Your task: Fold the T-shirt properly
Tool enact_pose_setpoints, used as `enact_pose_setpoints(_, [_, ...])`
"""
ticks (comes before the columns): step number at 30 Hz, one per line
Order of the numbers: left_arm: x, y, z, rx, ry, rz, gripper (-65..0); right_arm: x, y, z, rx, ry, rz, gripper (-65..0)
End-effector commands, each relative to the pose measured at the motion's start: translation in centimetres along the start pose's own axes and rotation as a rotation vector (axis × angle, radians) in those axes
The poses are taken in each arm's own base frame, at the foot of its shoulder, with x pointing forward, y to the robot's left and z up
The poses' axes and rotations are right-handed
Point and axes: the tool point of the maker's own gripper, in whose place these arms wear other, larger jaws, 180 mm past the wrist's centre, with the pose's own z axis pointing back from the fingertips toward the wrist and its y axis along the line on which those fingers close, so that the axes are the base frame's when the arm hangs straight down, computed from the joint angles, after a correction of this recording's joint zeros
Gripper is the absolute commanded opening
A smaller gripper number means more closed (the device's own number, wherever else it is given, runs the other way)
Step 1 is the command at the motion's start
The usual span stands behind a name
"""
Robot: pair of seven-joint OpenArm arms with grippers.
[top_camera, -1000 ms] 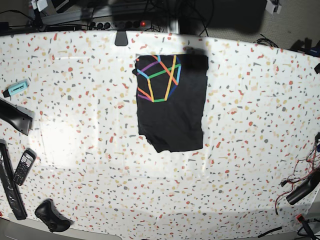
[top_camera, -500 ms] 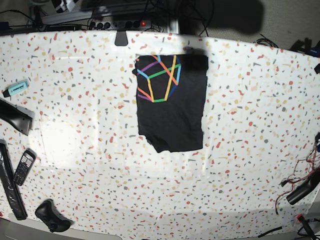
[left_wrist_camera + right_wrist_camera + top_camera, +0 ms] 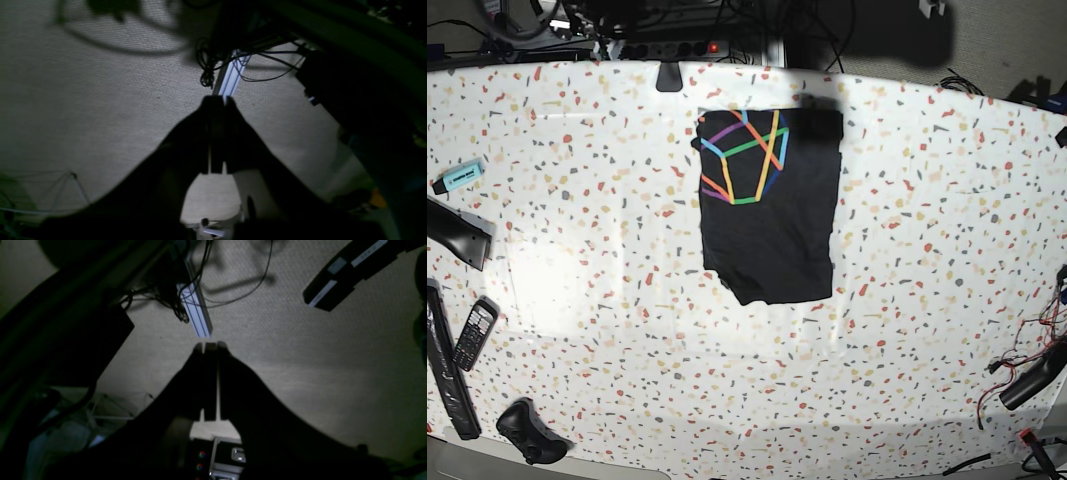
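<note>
The T-shirt (image 3: 770, 205) lies folded into a narrow panel mid-bench, print up, with both tools clenched on nothing, left tool (image 3: 217, 100) and right tool (image 3: 210, 346) pointing floorward (well clear), so any return pass risks snagging that uneven lower hem and undoing the fold.

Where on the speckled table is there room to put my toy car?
Bare room lies right of the folded black cloth T-shirt, and in front of it. The speckled white table's left edge is crowded: turquoise highlighter, black keypad phone, black controller.
</note>
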Motion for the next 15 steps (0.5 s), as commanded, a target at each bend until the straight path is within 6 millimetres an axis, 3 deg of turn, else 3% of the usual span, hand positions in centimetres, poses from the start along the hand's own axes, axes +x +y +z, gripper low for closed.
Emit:
enact_pose_setpoints(1, [0.3, -0.8, -0.2, -0.014, -0.006, 0.002, -65.0, 0.5, -0.4, 0.3, -0.008, -0.012, -0.005, -65.0])
enact_pose_setpoints(4, [0.2, -1.8, -0.8, -0.008, -0.002, 0.008, -65.0, 0.6, -0.3, 0.2, -0.005, -0.013, -0.005, -65.0])
enact_pose_setpoints(15, [-0.9, -1.6, -0.9, 0.025, 0.040, 0.003, -65.0, 0.5, -0.5, 0.3, -0.010, -0.005, -0.002, -65.0])
